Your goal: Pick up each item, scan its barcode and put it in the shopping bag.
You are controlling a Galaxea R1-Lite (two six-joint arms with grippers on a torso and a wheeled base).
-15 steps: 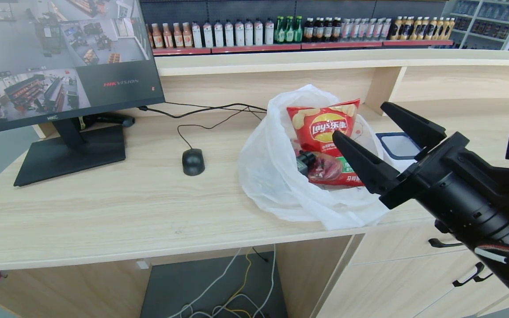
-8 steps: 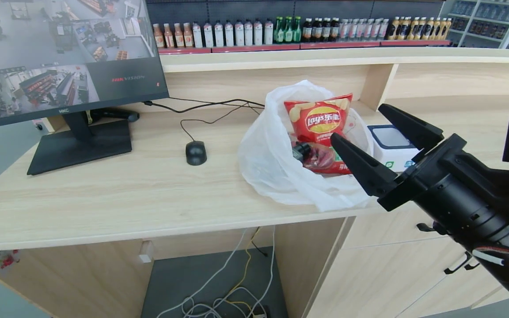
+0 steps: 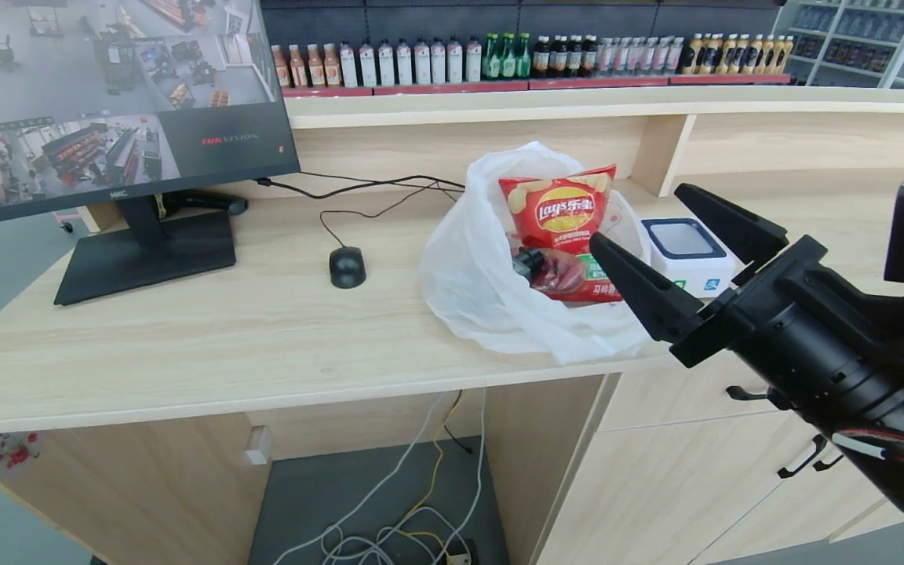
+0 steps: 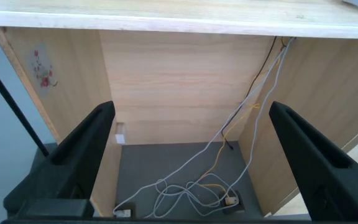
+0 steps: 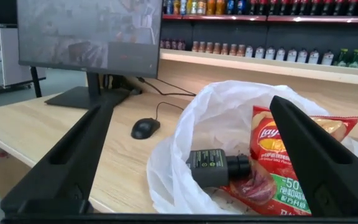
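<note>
Right claw [image 3: 636, 213] released and empty, near the shopping bag [image 3: 475, 290].
The bag sits on the surface [image 3: 224, 337] ahead and left of the right claw, mouth open toward it. Inside, a red chip packet [image 3: 562, 212] stands upright, with a dark bottle [image 3: 529, 263] lying crosswise below. Left claw [image 4: 192, 109] hangs spread below the surface, so the right arm is nearer.

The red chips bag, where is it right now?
In the head view the red chips bag stands inside the white shopping bag on the counter, right of centre, between the mouse and the white scanner.
</note>
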